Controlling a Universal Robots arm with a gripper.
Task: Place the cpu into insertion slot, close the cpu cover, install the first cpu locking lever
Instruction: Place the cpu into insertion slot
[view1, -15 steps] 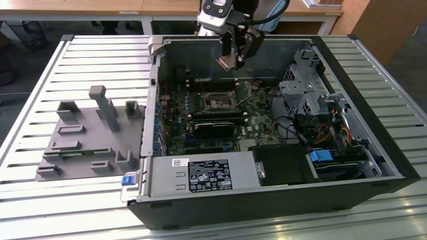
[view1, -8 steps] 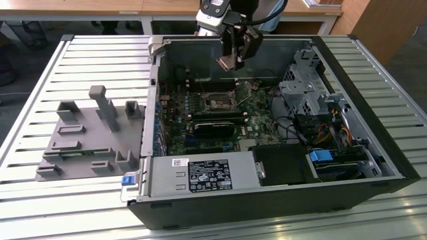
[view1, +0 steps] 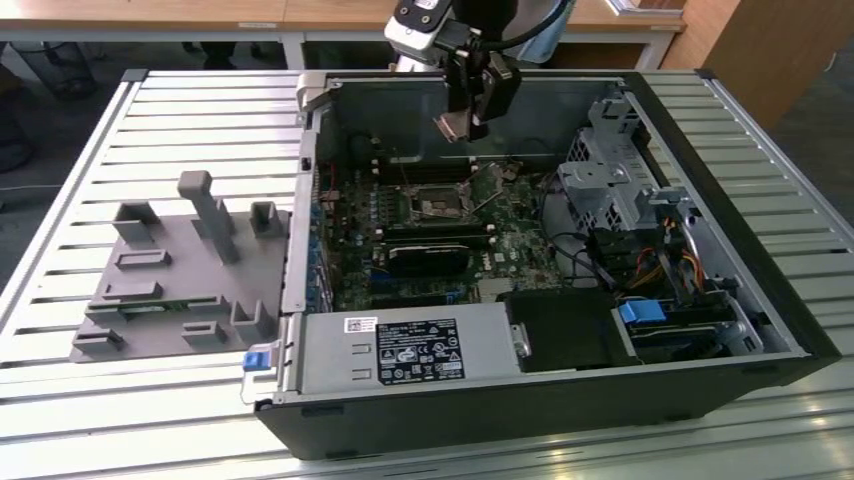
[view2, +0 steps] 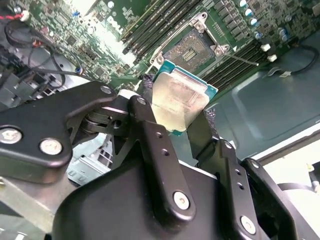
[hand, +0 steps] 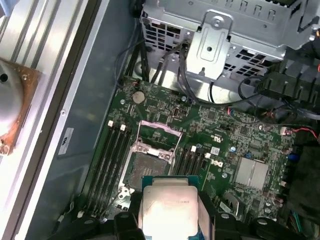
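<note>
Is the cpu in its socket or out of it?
Out. The gripper holds the cpu in the air, and the insertion slot, apart from it, lies empty, its dark centre bare.

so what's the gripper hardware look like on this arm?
Gripper: matte black, two jointed linkage fingers with rows of small holes and silver screw heads at the pivots. In the exterior view, a white-and-black module sits above it.

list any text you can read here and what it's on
Nothing legible.
black label on the silver box: print too small to read.
white sticker beside it: too small.
grey sticker on the case wall: blurred.
cpu top: faint marks, unreadable.
</note>
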